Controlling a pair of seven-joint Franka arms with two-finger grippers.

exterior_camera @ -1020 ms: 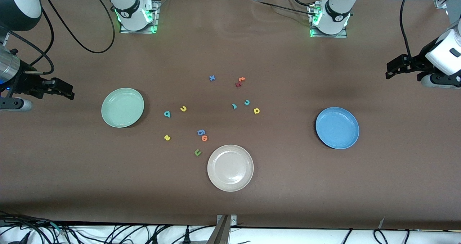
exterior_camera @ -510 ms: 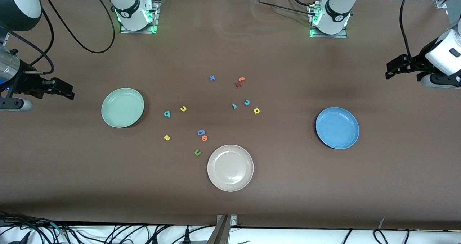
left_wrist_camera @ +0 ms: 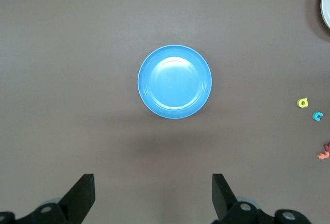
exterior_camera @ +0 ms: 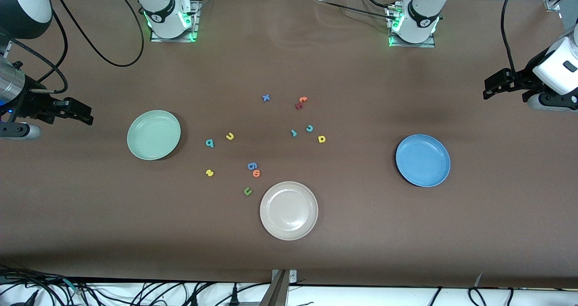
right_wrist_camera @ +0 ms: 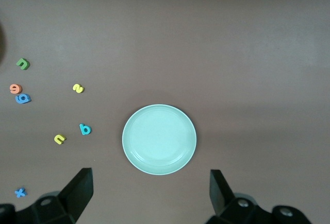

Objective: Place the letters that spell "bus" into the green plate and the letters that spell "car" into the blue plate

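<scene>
foam letters lie flat and scattered on the brown table (exterior_camera: 361,234), none in a plate. the teal b (exterior_camera: 209,142) and yellow u (exterior_camera: 230,136) sit side by side toward my right arm's end, near the green plate (exterior_camera: 153,135); the yellow s (exterior_camera: 209,173) lies nearer the front camera than the b. seen from the front camera, these three read turned around, the u's open side tilted toward the green plate. the teal r (exterior_camera: 294,133), teal c (exterior_camera: 309,128) and yellow a (exterior_camera: 321,139) form a loose row toward my left arm's end, well apart from the blue plate (exterior_camera: 422,160). the r is thin, its long axis slanted. both plates sit level and hold nothing.

my right gripper (right_wrist_camera: 149,188) hangs in the air past the green plate at that end of the table, fingers (right_wrist_camera: 80,188) spread wide, gripping and touching nothing. my left gripper (left_wrist_camera: 153,193) hangs at its own end, off the blue plate, fingers (left_wrist_camera: 221,195) equally wide, also bare.

other letters lie about: a blue x (exterior_camera: 266,98), an orange and a red letter (exterior_camera: 300,103) touching, a blue g (exterior_camera: 252,165) just beside an orange o (exterior_camera: 256,173), and a green u (exterior_camera: 247,191) near the white plate (exterior_camera: 288,210).
</scene>
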